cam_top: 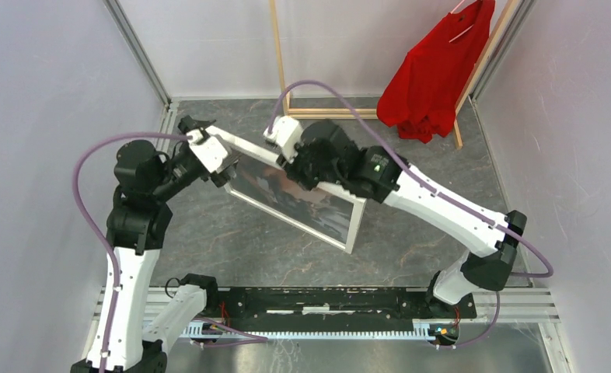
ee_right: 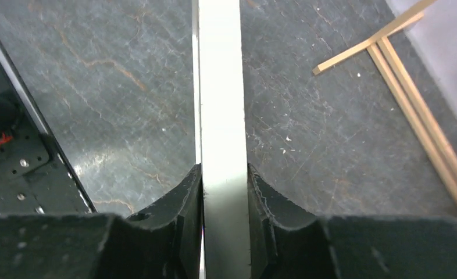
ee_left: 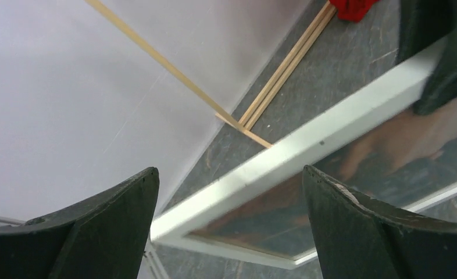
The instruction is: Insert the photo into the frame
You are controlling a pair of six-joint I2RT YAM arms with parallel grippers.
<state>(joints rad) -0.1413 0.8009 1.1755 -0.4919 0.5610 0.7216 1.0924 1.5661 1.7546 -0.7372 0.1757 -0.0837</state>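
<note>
Grey marbled table [cam_top: 209,233], white walls round it; wooden rack [cam_top: 281,70] w/ red shirt [cam_top: 434,78] at upper right of the top view. Frame [cam_top: 356,227] sits mid-picture, tilted up on edge, photo face toward the near side. Photo [cam_top: 302,198] shows inside the white border, brown/dark tones. It looks seated, but can't tell if fully home.

Right gripper [ee_right: 224,224]: pinching the frame's top rail, a finger on each flat face, approx mid-rail. Left gripper [ee_left: 229,171]: spread wide at the frame's upper-left corner, touching nothing; its wrist view shows rail and print beyond the fingers [ee_left: 98,232].

Handling, my read: frame is thin, stiff, prob light, but wide, so a single-point pinch will let it swing or twist. Front looks glossy, likely slick, poss. glazed, so fragile. Best hold is on the white rail, near a corner or mid-side, never on the print. A 2nd grip on the left rail would steady it. Photo board is stiff, and may slip out if tipped backward.
</note>
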